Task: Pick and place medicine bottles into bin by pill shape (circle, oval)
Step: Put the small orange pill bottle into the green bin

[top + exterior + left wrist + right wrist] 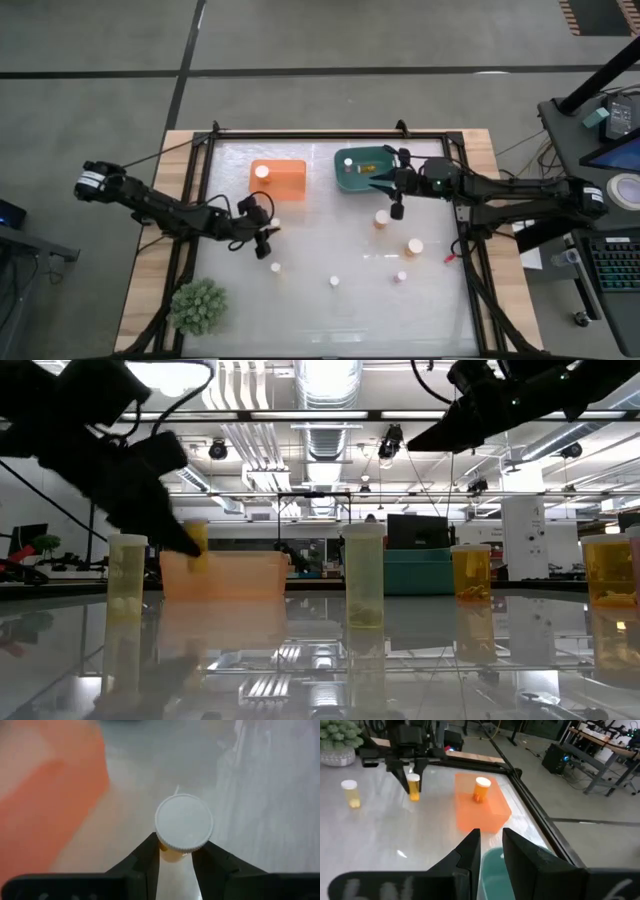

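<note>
My left gripper (pixel 266 238) is shut on a small amber bottle with a white cap (pixel 183 822), in front of the orange bin (pixel 279 181). The held bottle also shows in the right wrist view (pixel 413 787). One bottle (pixel 262 172) stands in the orange bin. My right gripper (pixel 384 180) hovers nearly shut over the teal bin (pixel 362 172), which holds a bottle (pixel 350 165). Several more bottles stand on the table, such as one near the table's right side (pixel 382 217) and one by my left gripper (pixel 276 268). My left gripper pinches the bottle's amber body (pixel 175 856) just under the white cap, between its two fingers. The fingers (pixel 400 772) come from above, pointing down. The bottle stays upright and appears lifted clear of the table in the low view (pixel 197 540).
A potted plant (pixel 197 305) stands at the near left corner. Loose bottles (pixel 413 246), (pixel 335 283), (pixel 401 277) stand on the near right half of the table. A dark frame (pixel 470 250) edges the glossy table top.
</note>
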Motion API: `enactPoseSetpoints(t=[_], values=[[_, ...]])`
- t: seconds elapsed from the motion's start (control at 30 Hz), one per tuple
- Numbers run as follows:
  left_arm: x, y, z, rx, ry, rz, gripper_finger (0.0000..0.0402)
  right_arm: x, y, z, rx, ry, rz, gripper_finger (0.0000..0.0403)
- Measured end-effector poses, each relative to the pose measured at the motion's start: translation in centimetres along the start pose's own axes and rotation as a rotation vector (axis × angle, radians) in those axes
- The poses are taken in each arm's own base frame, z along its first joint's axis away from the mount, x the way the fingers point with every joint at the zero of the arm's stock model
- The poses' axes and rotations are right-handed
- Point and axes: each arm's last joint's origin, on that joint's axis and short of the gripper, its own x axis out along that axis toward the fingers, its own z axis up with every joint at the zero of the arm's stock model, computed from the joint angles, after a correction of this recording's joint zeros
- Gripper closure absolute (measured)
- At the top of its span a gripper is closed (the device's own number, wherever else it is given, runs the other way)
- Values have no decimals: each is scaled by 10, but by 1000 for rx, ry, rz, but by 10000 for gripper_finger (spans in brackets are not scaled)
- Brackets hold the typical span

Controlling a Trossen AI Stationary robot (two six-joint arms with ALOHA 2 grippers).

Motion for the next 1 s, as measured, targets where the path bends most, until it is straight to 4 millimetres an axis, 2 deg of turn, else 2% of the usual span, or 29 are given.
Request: enactPoseSetpoints(t=[0.17,0.4,0.53,0.8,1.0], values=[[1,1,28,22,-65,19,318,21,3,-3,-10,3,15,330],[4,8,61,54,-129,58,318,50,3,3,23,51,78,330],[13,8,77,97,-129,68,318,62,2,11,41,71,115,324],[42,-6,100,221,-95,76,318,76,-1,26,85,92,122,259],[62,-18,119,243,-93,44,318,89,11,31,59,98,163,212]])
